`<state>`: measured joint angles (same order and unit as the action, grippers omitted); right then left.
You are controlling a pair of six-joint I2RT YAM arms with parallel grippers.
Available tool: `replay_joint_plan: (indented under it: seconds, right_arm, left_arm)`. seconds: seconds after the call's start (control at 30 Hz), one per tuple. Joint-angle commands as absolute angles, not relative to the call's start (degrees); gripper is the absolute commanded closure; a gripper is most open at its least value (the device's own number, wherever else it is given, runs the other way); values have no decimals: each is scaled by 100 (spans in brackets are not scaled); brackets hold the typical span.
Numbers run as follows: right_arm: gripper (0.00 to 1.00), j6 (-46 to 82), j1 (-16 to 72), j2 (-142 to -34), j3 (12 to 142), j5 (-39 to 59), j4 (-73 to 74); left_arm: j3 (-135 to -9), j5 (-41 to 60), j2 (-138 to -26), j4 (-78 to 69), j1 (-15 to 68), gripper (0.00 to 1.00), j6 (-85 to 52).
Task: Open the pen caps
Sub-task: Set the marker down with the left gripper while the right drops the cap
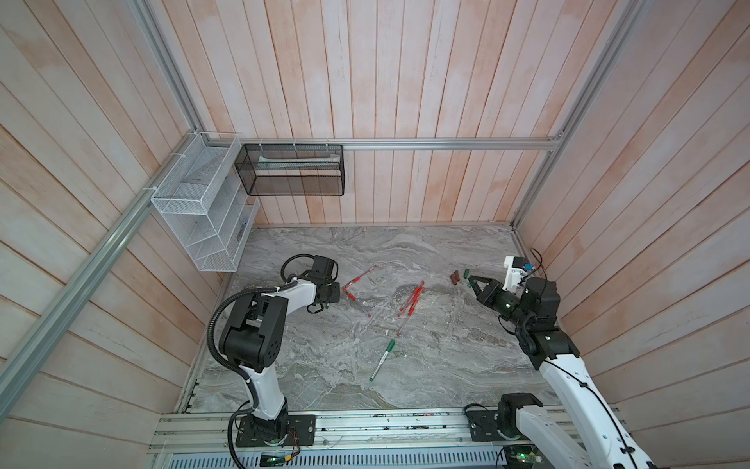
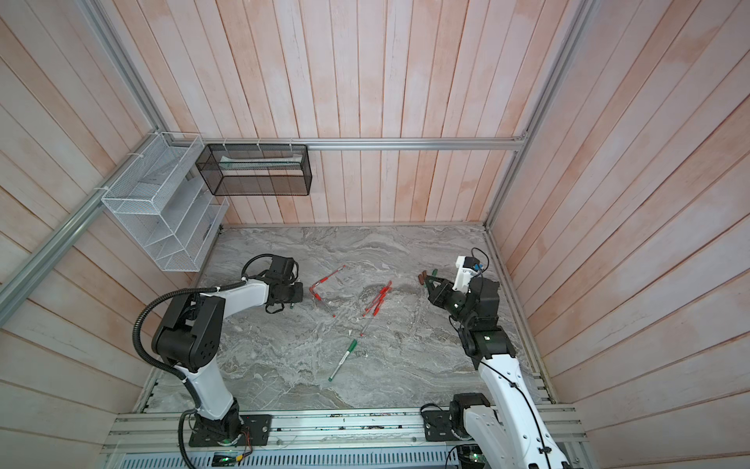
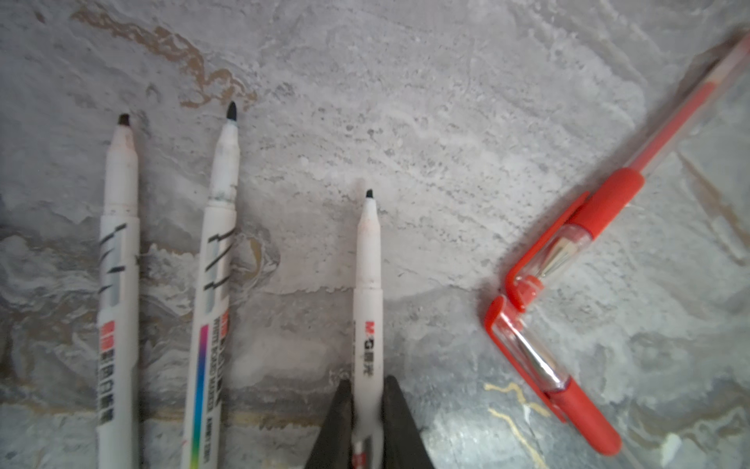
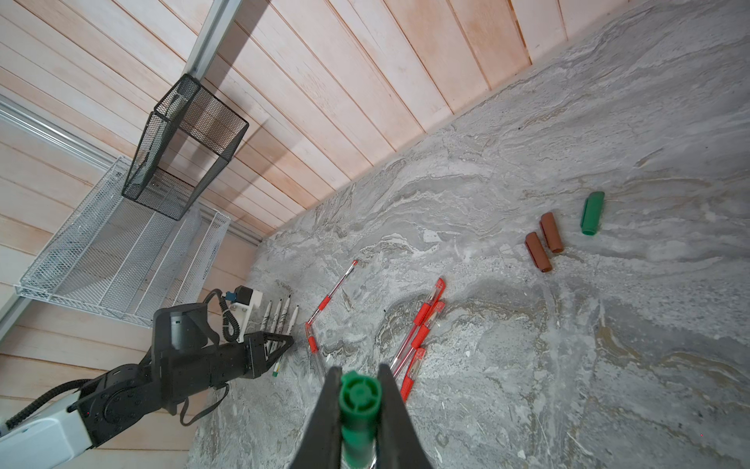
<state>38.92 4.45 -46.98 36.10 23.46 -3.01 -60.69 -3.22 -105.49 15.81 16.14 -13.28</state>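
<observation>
1. Nearest my right wrist camera, my right tool (image 4: 358,377) is clamping a green cap (image 4: 357,410), its fingers pressing on both sides of it.
2. The cap's long axis is running along the fingers, with one round end facing out past the tips. I cannot tell whether that end is the mouth or the closed end.
3. This tool is hanging over the right side of the worktop (image 1: 446,365), near two brown caps (image 4: 551,232) and a loose green cap (image 4: 592,213). These are lying on their sides, roughly parallel.
4. I judge I am parking this cap. The next move calls for lowering it beside those three and spreading the fingers.
5. My left tool (image 3: 368,381) is bracketing a white marker (image 3: 367,284) that is lying flat, bare tip pointing away from the tool, alongside two uncapped markers (image 3: 219,243). I cannot tell whether the fingers are pinching it or only flanking it.
6. A green marker (image 1: 381,360) is lying mid-worktop with its capped end toward the far wall, and the red pens (image 1: 412,300) are wearing caps, so those are waiting.
</observation>
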Motion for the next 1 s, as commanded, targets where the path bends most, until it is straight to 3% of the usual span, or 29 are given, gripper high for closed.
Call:
replay_joint_plan:
  seconds: [0.0,0.57,0.8,0.97]
  right_arm:
    - [100,3851,418,-4577,3680,2409,-430]
    - [100,3907,406,-4598,4106,2169,-1221]
    - [100,3474,393,-5273,4713,1829,-1777]
    - [100,3061,305,-6176,5487,1714,-2307]
  left_arm:
    - [-6176,-620,-10681,1810,1589,76,-1474]
    - [-6169,-321,-9966,1926,1583,73,-1602]
    - [-5890,24,-9067,1689,1591,62,-1342]
    - [-5402,799,-8388,1349,1482,53,-1006]
